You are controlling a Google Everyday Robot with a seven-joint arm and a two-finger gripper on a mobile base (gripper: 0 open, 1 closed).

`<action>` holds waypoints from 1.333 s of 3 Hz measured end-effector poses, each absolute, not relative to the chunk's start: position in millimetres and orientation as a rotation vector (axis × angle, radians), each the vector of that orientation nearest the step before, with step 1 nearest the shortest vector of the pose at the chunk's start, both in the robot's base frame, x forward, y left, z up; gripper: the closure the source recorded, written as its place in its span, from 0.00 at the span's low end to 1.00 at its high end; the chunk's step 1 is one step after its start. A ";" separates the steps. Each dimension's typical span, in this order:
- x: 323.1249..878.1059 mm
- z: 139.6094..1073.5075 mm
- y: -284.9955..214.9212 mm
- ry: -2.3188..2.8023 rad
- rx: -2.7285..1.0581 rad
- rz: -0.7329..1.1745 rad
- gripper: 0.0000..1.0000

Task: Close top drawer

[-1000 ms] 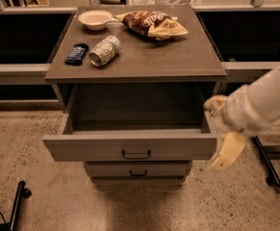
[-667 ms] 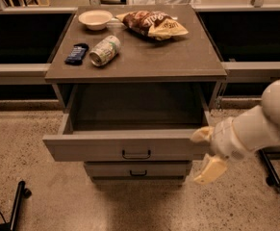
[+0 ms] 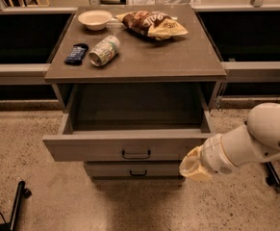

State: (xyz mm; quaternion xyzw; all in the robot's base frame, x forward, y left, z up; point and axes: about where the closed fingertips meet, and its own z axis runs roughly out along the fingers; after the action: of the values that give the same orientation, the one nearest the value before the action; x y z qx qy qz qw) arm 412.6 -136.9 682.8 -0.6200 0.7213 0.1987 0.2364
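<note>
We're seeing the top drawer (image 3: 91, 148) hanging pulled well out of the grey cabinet (image 3: 178, 57), with its cavity showing and its front facing us. The small dark bar handle (image 3: 136, 154) is sitting centred on that front. Just under the top drawer, 1 narrower drawer (image 3: 113, 169) is sitting pushed in, with its own handle.

Above and behind the top drawer, 4 things are lying on the cabinet's flat top:
- a pale bowl (image 3: 95, 19) at the back left
- a chip bag (image 3: 151, 24) at the back centre, beside the bowl
- a can (image 3: 104, 50) on its side toward the left front
- a dark wrapped bar (image 3: 76, 53) just left of the can

Below the top drawer, speckled terrazzo floor (image 3: 82, 206) is running across the whole scene. Grey ledges (image 3: 14, 73) with dark recesses are flanking the cabinet at both sides, level with the drawer's back. A black stand leg (image 3: 17, 208) is lying on the floor, down and left of the top drawer.

The white arm (image 3: 260, 138) is reaching in from the right, sloping down and left toward the top drawer. The yellowish gripper (image 3: 192, 165) is sitting at the drawer front's lower right corner, just beside it. We can't tell if it's touching, but it's slightly open and isn't holding anything.
</note>
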 end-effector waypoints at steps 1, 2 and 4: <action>412.2 681.6 -132.5 1.966 -1.703 0.551 1.00; 425.4 668.5 -125.3 1.921 -1.645 0.530 1.00; 484.3 598.8 -101.9 1.812 -1.447 0.423 0.77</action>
State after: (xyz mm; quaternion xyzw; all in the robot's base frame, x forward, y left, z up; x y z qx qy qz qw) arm 484.3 -101.9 598.8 -0.5673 0.7103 0.1659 0.3823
